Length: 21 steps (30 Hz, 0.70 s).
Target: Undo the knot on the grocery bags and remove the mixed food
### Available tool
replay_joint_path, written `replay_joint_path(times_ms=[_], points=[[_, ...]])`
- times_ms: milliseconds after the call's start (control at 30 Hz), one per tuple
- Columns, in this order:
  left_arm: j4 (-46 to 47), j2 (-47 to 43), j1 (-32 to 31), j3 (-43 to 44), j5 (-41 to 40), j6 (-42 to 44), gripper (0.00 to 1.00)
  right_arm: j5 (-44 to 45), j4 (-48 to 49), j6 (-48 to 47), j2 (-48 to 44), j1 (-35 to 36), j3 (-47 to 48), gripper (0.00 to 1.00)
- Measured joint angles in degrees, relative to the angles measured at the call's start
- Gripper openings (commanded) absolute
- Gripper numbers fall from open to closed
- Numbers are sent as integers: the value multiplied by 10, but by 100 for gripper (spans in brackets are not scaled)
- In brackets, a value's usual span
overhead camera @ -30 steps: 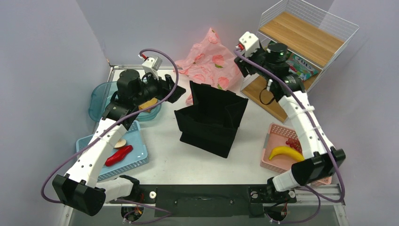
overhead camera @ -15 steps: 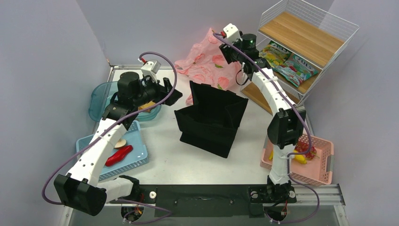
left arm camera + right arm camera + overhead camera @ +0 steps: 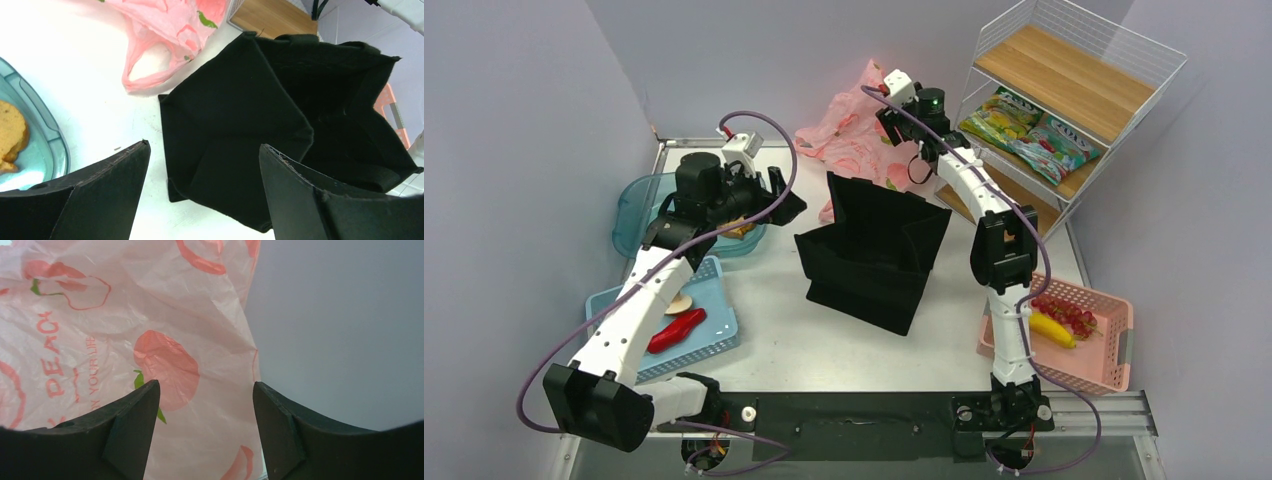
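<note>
From above, the pink grocery bag (image 3: 849, 140) sits crumpled at the far edge of the worktop (image 3: 774, 350), behind the open black tote (image 3: 874, 250) in the middle. The right arm is stretched far across to it. The right tool (image 3: 886, 112) hangs at the bag's upper right side, presumably to get at its mouth. The left tool (image 3: 782, 203) hovers left of the tote, beside the teal tub (image 3: 629, 215) and well apart from the bag. My guess is that it's keeping out of the way.

Much of the food looks sorted already:
- snack packets (image 3: 1024, 130) on the wire shelf (image 3: 1064, 70) at far right
- a banana (image 3: 1052, 328) and a red fruit cluster (image 3: 1064, 312) in the pink basket (image 3: 1114, 365) at near right
- a red chilli (image 3: 676, 330) and a mushroom (image 3: 681, 304) in the blue basket (image 3: 714, 340) at near left

The left wrist camera shows that tool's jaws wide apart and empty. It looks down into the tote, where I see nothing inside. Beyond the tote a loose handle loop (image 3: 145, 75) of the pink bag lies on the worktop. I can't find a knot there. At the left edge is a corner of the teal tub with a brown bread-like piece (image 3: 10, 132) in it.

The right wrist camera shows its jaws apart too, clamped on nothing. Peach-printed plastic fills the view just beyond them, lined up for a pinch. Whether the plastic touches the tips I cannot tell. The knot isn't in sight, and whatever remains inside the bag is hidden.
</note>
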Motion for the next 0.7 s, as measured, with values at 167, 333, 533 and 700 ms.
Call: replay_joint_path(times_ms=[167,333,533,700], points=[[-19,4,5,0,0,0,78,7,39,-7,36,-8,2,68],[-31,4,8,0,0,1,78,19,73,-7,69,-20,18,71],[-42,4,9,0,1,1,78,-3,99,35,97,-36,44,77],[-50,4,9,0,2,1,78,-33,105,55,101,-45,47,45]])
